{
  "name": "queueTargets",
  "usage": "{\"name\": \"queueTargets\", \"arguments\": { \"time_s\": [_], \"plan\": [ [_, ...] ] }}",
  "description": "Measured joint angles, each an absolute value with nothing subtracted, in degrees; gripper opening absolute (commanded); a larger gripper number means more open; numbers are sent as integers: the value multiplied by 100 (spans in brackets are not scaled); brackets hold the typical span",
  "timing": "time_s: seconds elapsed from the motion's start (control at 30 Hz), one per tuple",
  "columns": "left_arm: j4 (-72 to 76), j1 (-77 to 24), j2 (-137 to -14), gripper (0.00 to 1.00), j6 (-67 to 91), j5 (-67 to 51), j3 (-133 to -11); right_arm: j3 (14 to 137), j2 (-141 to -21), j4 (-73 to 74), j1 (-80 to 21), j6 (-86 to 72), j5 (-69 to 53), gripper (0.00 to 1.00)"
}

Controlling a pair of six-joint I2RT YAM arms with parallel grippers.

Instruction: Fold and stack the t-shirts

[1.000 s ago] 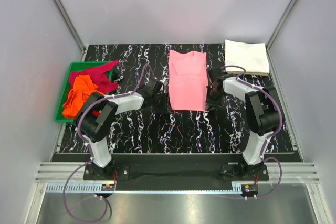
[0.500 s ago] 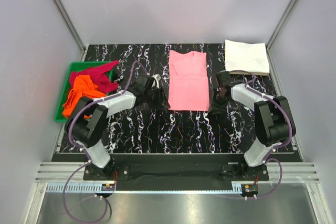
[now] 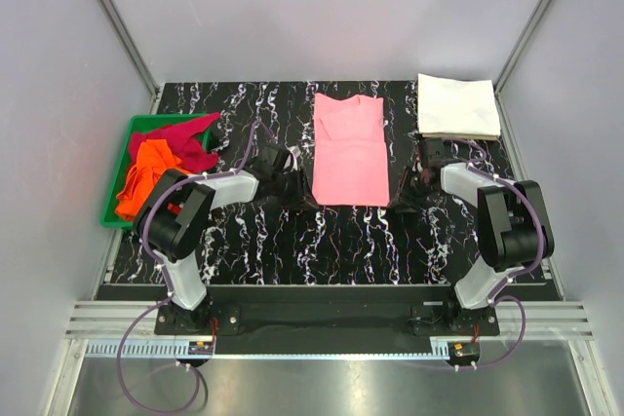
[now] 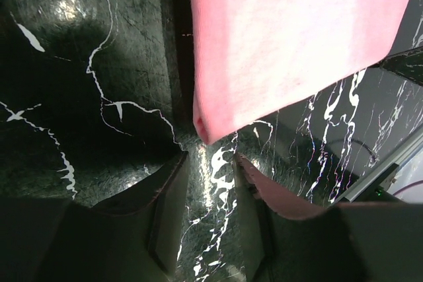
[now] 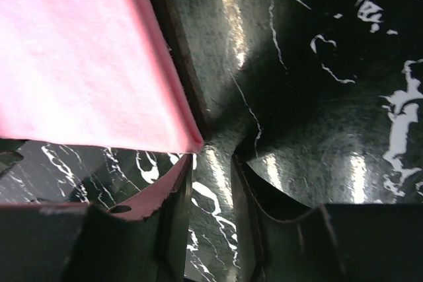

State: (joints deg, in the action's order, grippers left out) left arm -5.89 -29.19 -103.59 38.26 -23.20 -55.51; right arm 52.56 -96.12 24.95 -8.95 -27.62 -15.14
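The light pink t-shirt (image 3: 349, 150), folded into a long strip, lies flat at the table's middle. My left gripper (image 3: 298, 189) is open and empty just off the shirt's near left corner. In the left wrist view that corner (image 4: 201, 123) lies just ahead of the gripper (image 4: 210, 163). My right gripper (image 3: 400, 192) is open and empty just off the near right corner. The right wrist view shows the pink shirt (image 5: 79, 64) ending just ahead of the gripper (image 5: 211, 170). A folded white t-shirt (image 3: 457, 106) lies at the back right. The orange t-shirt (image 3: 146, 174) and the magenta-red t-shirt (image 3: 185, 138) lie crumpled at the left.
A green plastic tray (image 3: 113, 209) at the left edge holds the orange and magenta-red shirts, and the magenta-red one spills over its rim. The black marbled table (image 3: 341, 241) ends at metal rails in front.
Both grippers have stayed close to the pink shirt's near corners. The pink shirt lies still.
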Motion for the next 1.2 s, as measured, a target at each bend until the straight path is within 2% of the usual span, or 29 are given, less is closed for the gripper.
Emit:
{"name": "queueTargets", "arguments": {
  "time_s": [0.47,0.7,0.8,0.83,0.87,0.9,0.97,1.2],
  "plan": [
    [-458,-2858,-10471,38,3990,-2368,-5579,5070,-9651,1892,-762,-2956,-1994,37],
    [-320,-2832,-10560,27,4062,-2403,-5590,5063,-9684,1809,-753,-3050,-2049,34],
    [-318,-2816,-10595,15,4075,-2403,-5592,5054,-9699,1785,-749,-3065,-2049,27],
    [-322,-2810,-10615,5,4082,-2403,-5599,5054,-9708,1785,-749,-3072,-2051,23],
    [-329,-2803,-10637,0,4095,-2405,-5612,5054,-9721,1782,-749,-3074,-2053,18],
    [-318,-2801,-10654,0,4095,-2443,-5636,5054,-9738,1785,-749,-3076,-2053,8],
    [-318,-2801,-10672,0,4088,-2445,-5671,5054,-9754,1785,-749,-3083,-2049,1],
    [-364,-2803,-10608,0,4053,-2410,-5638,5052,-9738,1833,-744,-3118,-2043,0]
  ]
}}
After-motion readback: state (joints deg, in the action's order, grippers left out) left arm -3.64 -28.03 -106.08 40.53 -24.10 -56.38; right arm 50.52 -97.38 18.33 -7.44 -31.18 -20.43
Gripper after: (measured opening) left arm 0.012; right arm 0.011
